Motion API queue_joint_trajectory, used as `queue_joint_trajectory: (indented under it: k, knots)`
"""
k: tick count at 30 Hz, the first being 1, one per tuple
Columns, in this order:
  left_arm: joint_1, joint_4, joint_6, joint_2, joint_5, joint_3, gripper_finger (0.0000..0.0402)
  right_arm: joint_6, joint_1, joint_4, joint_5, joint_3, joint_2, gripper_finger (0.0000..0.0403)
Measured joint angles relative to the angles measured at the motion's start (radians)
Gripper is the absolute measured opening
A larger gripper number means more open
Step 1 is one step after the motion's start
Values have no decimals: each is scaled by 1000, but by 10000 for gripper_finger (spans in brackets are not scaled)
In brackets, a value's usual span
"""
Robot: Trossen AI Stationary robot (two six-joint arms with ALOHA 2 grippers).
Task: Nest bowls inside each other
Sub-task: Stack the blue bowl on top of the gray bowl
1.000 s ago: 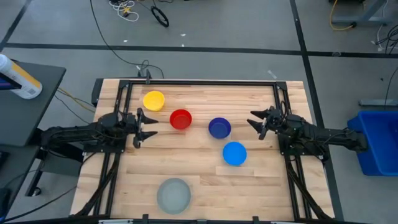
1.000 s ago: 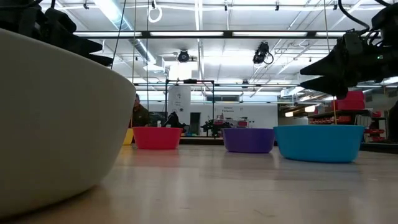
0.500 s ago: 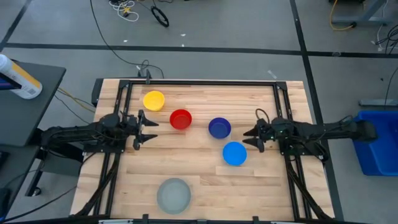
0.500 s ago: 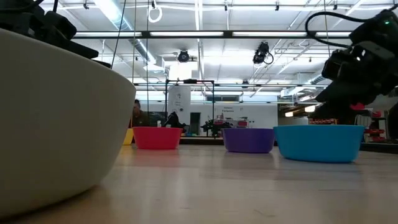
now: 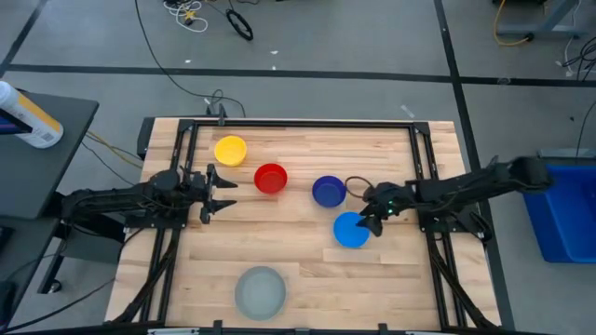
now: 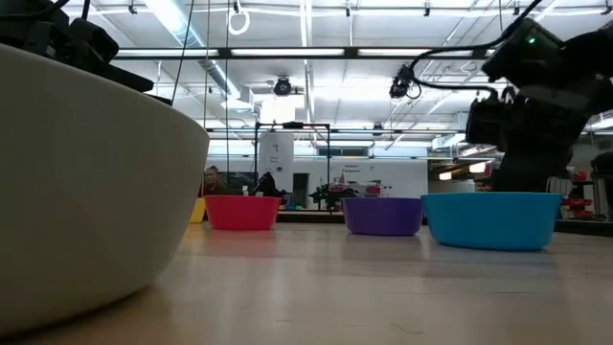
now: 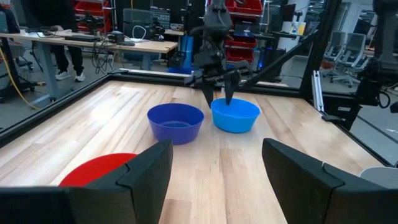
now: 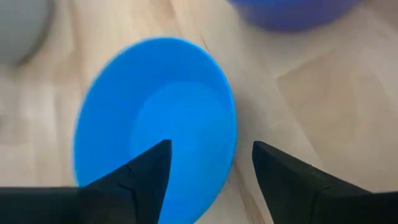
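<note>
1. Nearest: pale grey bowl [image 5: 260, 290], alone at the surface's [image 5: 307, 261] front edge.
2. Mid-surface: right claw [image 5: 366, 220] directly over the light blue bowl's [image 5: 351, 230] rim, fingers apart, straddling it; nothing gripped yet.
3. Farther: dark blue bowl [image 5: 328, 191], red bowl [image 5: 270, 178], yellow bowl [image 5: 230, 151].
4. Left claw [image 5: 222, 194] waits beside red, fingers apart.

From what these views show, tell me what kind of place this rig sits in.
Most likely a robotics lab or workshop. Past the wooden table there are workbenches loaded with equipment, red storage bins on shelves, and cables lying on a grey floor marked with tape lines.
</note>
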Motion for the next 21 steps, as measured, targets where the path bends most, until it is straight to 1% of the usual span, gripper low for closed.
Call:
queue_joint_trajectory:
  k: [3, 5, 7, 9, 10, 12, 14, 18, 21]
  knots:
    - [0, -1, 0, 0, 0, 0, 255, 29, 6, 1, -4, 25, 79, 210]
    - [0, -2, 0, 0, 0, 0, 255, 56, 5, -1, -32, 39, 124, 175]
    - [0, -2, 0, 0, 0, 0, 255, 101, 11, 1, -50, 51, 162, 119]
    - [0, -3, 0, 0, 0, 0, 255, 131, 26, 3, -42, 63, 191, 46]
    - [0, -3, 0, 0, 0, 0, 255, 125, 42, 9, -30, 67, 202, 25]
    - [0, -4, 1, 0, -1, 0, 255, 119, 74, 26, -24, 80, 218, 11]
    - [0, -5, 1, 0, -13, 0, 255, 109, 102, 52, -22, 98, 227, 7]
    - [0, -7, 9, 0, -22, 0, 255, 83, 164, 123, 53, 174, 232, 5]
    - [0, -7, 13, 0, -22, 0, 255, 44, 197, 120, 109, 265, 232, 4]
